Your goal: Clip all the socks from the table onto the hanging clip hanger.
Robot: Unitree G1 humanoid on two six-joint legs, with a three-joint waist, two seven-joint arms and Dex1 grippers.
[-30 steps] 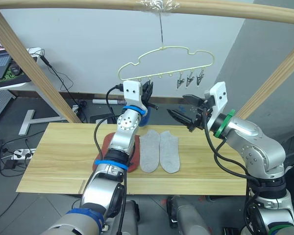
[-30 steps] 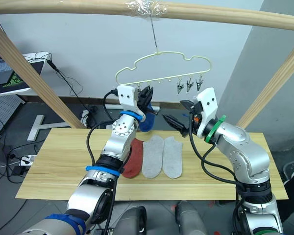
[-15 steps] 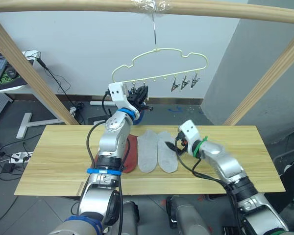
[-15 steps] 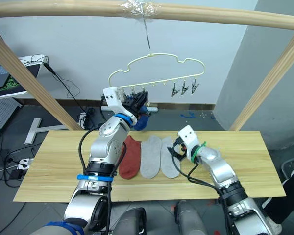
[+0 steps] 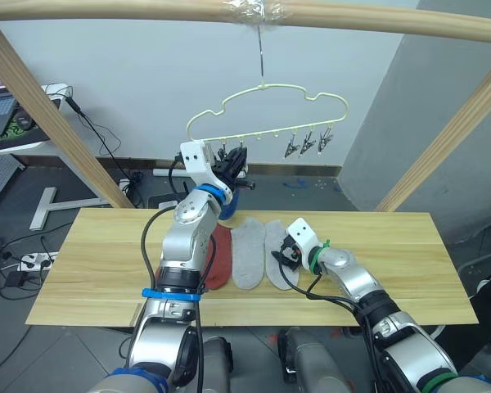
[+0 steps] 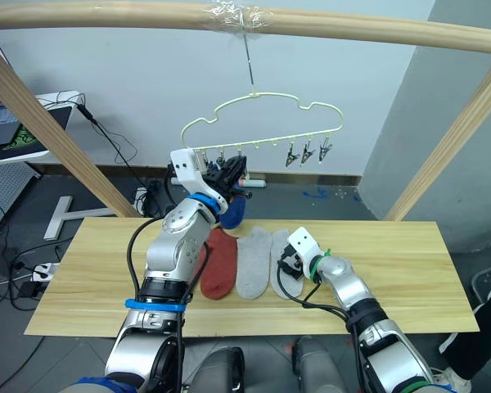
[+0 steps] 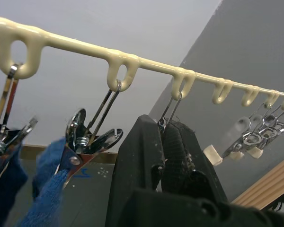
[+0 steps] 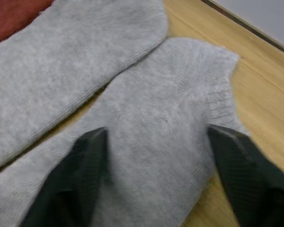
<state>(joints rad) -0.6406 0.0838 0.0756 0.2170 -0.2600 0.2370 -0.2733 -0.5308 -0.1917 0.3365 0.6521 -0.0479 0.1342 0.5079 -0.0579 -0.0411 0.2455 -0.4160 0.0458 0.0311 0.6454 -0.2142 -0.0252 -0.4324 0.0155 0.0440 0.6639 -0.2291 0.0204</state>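
One grey sock (image 8: 146, 142) lies directly under the right end effector (image 8: 156, 189), whose fingers spread wide above it.

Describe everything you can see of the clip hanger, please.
The clip hanger is thin pale-yellow wire with a cloud-shaped outline, hanging by a metal hook from the wooden pole above the table. Small loops along its lower bar carry metal clips. Three free clips dangle at its right end. At its left end, clips hold blue sock fabric, and the left tool is closed on a third clip there.
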